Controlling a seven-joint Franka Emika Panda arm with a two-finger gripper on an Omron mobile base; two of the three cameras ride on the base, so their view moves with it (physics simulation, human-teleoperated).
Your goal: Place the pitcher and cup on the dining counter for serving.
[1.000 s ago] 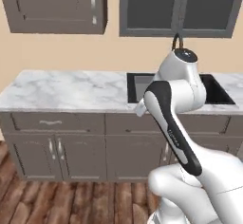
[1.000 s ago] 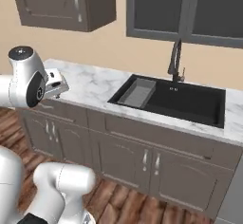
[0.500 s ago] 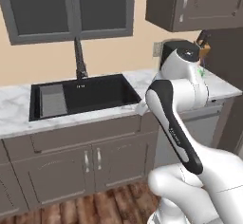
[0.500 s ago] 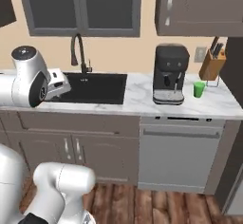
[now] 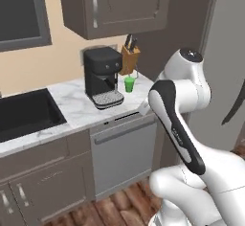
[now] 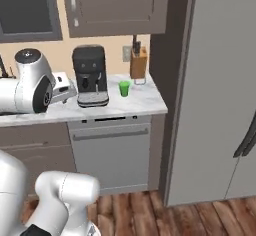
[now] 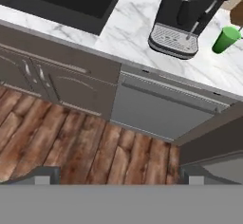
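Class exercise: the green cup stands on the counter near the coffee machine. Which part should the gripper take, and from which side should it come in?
Grip the cup across its upper wall, probably from the open front of the counter. It stands upright and tapers downward, so the wider top suits open jaws. The coffee machine beside it and the knife block behind crowd the other sides.

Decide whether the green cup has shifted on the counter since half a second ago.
No. The green cup sits between the coffee machine and the knife block, as before; the whole picture slid because the base drove.
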